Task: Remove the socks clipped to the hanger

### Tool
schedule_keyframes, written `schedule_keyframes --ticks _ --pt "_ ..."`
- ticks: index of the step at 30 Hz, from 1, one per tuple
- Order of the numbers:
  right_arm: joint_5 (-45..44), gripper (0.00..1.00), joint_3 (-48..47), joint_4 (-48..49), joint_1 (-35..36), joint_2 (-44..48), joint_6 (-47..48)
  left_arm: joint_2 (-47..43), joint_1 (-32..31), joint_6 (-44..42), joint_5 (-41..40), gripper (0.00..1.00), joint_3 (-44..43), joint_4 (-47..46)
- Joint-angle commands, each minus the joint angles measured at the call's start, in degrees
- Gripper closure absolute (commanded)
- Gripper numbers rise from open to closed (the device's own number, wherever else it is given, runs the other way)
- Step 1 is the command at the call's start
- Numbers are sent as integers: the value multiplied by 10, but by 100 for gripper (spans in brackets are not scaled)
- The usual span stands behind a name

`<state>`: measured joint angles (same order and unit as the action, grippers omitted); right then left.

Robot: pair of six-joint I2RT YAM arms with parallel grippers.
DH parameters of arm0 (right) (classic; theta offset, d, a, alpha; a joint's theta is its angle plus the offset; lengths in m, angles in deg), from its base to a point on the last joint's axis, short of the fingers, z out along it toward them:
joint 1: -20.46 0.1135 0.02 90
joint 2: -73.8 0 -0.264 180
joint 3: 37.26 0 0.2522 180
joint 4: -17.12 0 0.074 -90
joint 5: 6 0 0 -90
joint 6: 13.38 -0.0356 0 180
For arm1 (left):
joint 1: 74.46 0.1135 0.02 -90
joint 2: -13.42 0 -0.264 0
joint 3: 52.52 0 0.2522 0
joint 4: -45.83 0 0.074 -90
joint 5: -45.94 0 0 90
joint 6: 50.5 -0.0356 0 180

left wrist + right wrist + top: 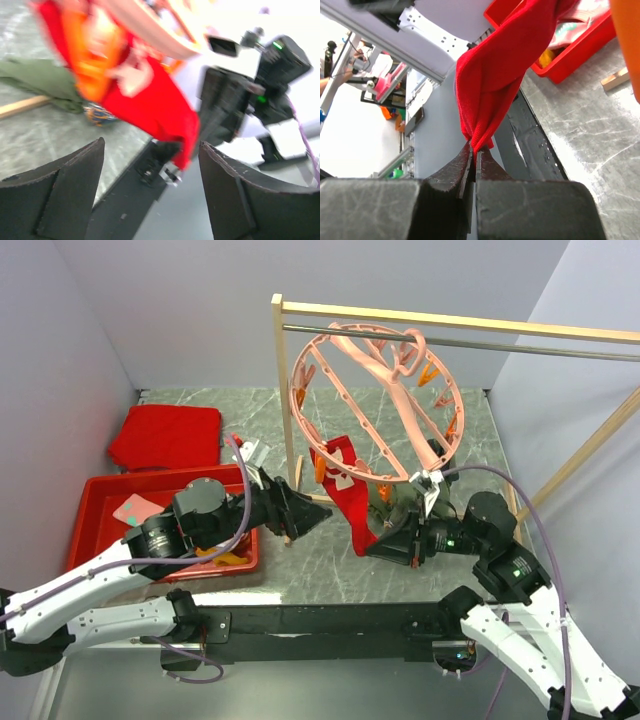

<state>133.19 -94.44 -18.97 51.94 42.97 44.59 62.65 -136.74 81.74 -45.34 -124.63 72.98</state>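
1. The right hand is closed, and the lower tip of the red sock is pinched between its two fingers.
2. From that grip the red sock is seen rising up and away towards the hanger. Its upper end is held at the hanger's lower rim by an orange clip.
3. The left hand is open, with its jaws set wide apart and nothing between them. It is placed just beside the red sock, on the sock's left in the overhead view, and is pointed at it.
4. A dark olive sock is seen low down behind the red one, near the tabletop. Whether it is clipped cannot be told.
5. The hanger is hooked over the metal rail of the wooden rack and is tilted, its ring facing partly upward. More orange clips are spaced around its rim.
6. A red bin is set on the left of the tabletop, beside the left arm. A pink sock and a yellow sock are lying inside it.
7. A flat red slab is laid behind the bin, close to the back wall.
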Motion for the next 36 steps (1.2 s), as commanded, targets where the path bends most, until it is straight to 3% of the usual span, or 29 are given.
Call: schedule_keyframes --ticks 1,9,17,22,25,27,31,34,36 --pt "23 100 -3 -65 0 21 28 -12 4 -8 -100 17 -30 25" --pt "-31 100 -29 -131 1 86 13 -25 8 -4 -130 16 -29 6" --pt "-175 100 -48 -189 0 168 -21 -19 8 -8 -111 18 -35 -1" --pt "-203 100 -55 -208 0 187 -29 1 8 -29 -52 35 -44 -13" --pt "-210 100 -56 -211 0 198 -33 32 8 -51 -34 40 -70 6" --pt "-212 100 -56 -211 0 201 -36 49 8 -65 -43 39 -83 5" --pt "-207 100 -54 -207 0 205 -39 64 8 -72 -84 22 -99 -9" --pt "-203 100 -55 -203 0 202 -38 71 9 -45 -147 21 -98 -7" --pt "-202 100 -55 -199 0 200 -37 69 15 -37 -142 23 -84 -27"
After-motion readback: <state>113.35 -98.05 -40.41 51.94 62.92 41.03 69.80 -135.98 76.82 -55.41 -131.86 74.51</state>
